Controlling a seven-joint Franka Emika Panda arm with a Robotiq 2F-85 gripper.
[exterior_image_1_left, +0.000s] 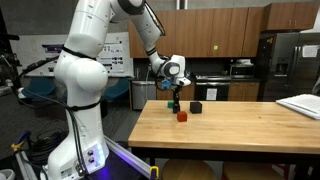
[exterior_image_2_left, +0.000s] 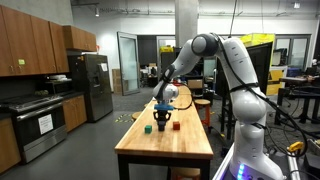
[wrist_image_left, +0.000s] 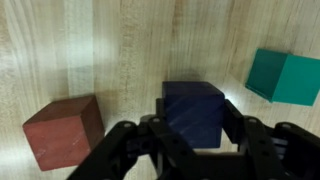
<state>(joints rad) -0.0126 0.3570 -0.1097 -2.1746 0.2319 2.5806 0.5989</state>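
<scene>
the pincer (wrist_image_left: 194, 128) was clamped narrow on the dark blue cube (wrist_image_left: 196, 100) at frame centre, over the table (wrist_image_left: 120, 45); a shallow grip could have let it slip and knock the red cube (wrist_image_left: 63, 130) at lower left.

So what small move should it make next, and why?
Probably opening the jaws to release the cube. The jaws look closed on the dark blue cube, with a teal cube close on one side and a red cube further off on the wooden tabletop; rising vertically afterwards should avoid nudging either.
</scene>
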